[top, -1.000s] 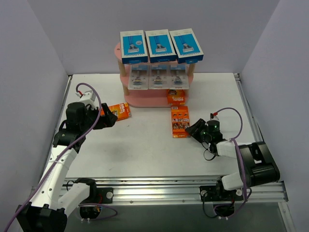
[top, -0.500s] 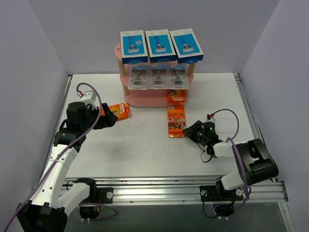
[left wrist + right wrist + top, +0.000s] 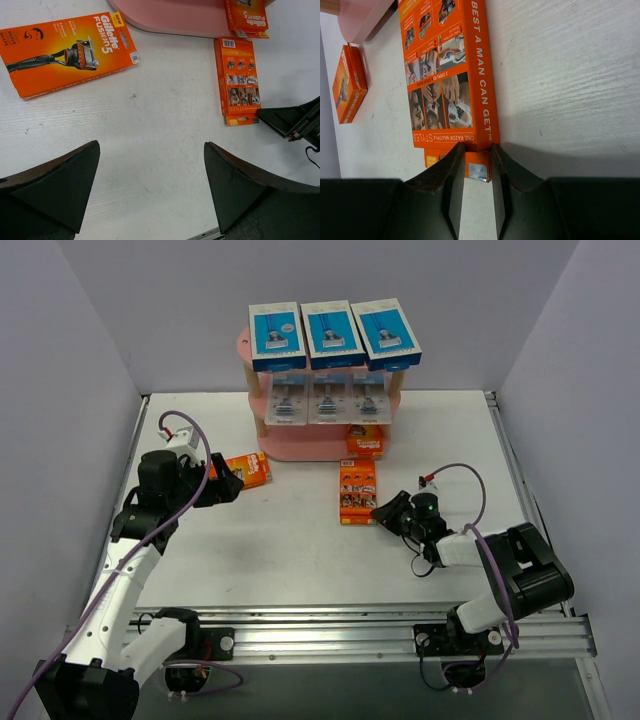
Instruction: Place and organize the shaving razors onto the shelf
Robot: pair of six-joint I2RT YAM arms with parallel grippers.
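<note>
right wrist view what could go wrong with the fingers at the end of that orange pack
The right fingers sit at just the narrow end tab of the flat-lying orange pack; lifted, it may slip or swing. A second orange pack already sits on the shelf's bottom board nearby and could get knocked.

White table; pink shelf; three orange packs

White tabletop, pale lilac walls (three sides), aluminium rail at near edge.

light: bright, even; shadows: soft, faint; focus: sharp, wrist-view foreground slightly blurred
</note>
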